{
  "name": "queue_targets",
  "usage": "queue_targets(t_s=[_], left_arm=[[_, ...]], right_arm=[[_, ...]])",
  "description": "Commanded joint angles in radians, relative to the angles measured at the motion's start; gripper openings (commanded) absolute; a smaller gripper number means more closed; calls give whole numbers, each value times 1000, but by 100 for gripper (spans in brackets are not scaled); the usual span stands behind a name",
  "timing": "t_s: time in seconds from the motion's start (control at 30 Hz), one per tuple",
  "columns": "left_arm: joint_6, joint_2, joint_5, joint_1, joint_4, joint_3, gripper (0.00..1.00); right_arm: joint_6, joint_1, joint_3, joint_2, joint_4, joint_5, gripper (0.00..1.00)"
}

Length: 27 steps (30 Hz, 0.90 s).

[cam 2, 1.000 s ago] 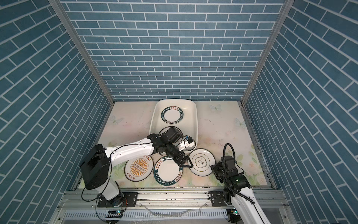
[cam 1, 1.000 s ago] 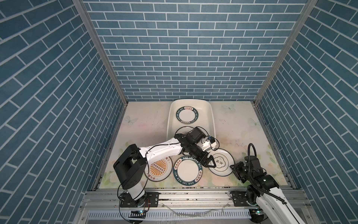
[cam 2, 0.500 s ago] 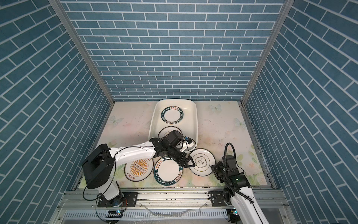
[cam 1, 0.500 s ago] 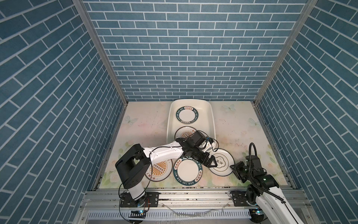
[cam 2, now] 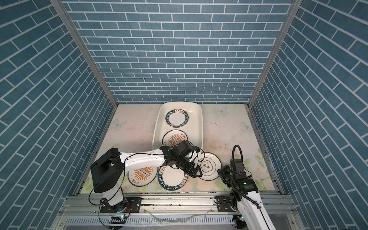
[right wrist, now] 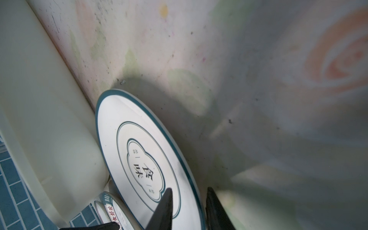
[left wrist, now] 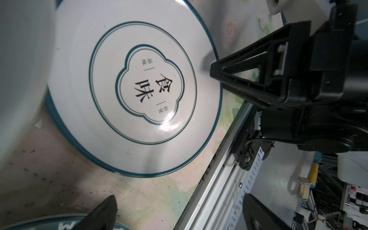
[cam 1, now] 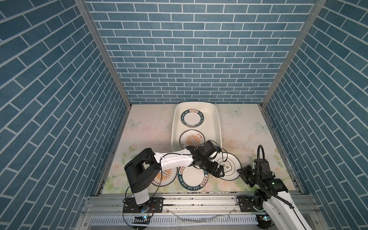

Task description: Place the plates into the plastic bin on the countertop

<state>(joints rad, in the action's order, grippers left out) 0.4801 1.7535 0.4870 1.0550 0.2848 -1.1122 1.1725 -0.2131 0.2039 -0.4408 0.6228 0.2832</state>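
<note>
Beside the plastic bin (cam 1: 219, 127), on the tabletop (cam 1: 249, 129), the emblem plate (cam 1: 232, 169) lies with the right gripper (cam 1: 242, 174) astride its rim (pinching? cannot tell). The left gripper (cam 1: 219, 172) hovers at the opposite edge, jaws wide, probably to help lift.

Boxed in by blue brick-pattern walls (cam 1: 189, 49), joined by metal posts (cam 1: 104, 51); fronted by an aluminium rail (cam 1: 199, 201) beside a white slotted duct (cam 1: 111, 221). Glimpsed past the rail from the left wrist: a yellow handle (left wrist: 314, 171).
</note>
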Motion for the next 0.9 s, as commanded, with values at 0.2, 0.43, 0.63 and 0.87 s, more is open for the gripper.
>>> queue_targets(t_s=[0.2, 0.43, 0.63, 0.87], left_arm=[[-43, 44, -65, 43, 40, -47, 100], [-65, 61, -77, 53, 61, -64, 100], [-64, 71, -107, 65, 95, -87, 99], [-86, 106, -169, 89, 134, -117, 100]], right_arm=[[-38, 25, 30, -12, 17, 13, 30], [-46, 46, 25, -26, 10, 22, 32], [-82, 60, 76, -23, 88, -11, 33], [-126, 67, 183, 11, 210, -68, 35]])
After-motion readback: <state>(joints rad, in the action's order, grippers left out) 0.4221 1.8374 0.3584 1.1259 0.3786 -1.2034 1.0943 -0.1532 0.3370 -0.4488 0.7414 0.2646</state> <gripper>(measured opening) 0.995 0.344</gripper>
